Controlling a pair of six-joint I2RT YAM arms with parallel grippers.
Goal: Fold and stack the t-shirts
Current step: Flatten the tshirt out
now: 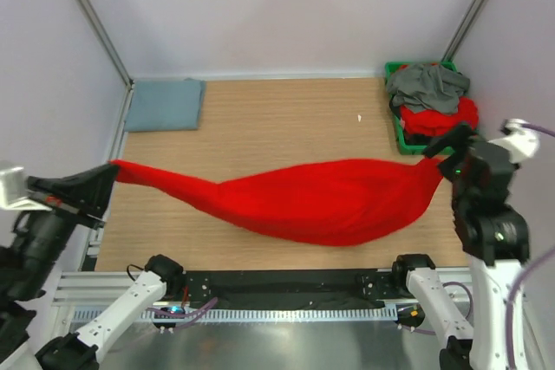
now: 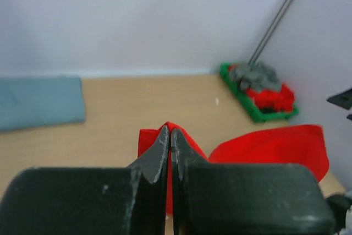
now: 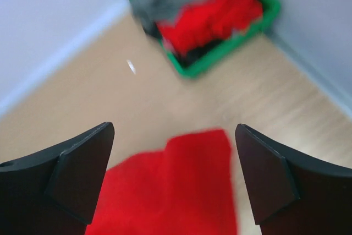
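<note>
A red t-shirt stretches across the near half of the wooden table, running from the left edge almost to the right edge. Its middle sags broad and its left end is drawn into a narrow tail. The left gripper has that tail: in the left wrist view its fingers are pressed together with red cloth pinched between them. The right gripper sits at the shirt's other end, near the front of the green bin. In the right wrist view its fingers stand wide apart, and a squared corner of the red cloth lies below the gap. That view is blurred, so whether the cloth touches either finger cannot be told, though it looks free of both.

A blue-grey t-shirt lies folded flat at the far left corner of the table, well apart from the red one. The green bin stands in the far right corner, holding a crumpled dark grey t-shirt on top of more red t-shirts
</note>
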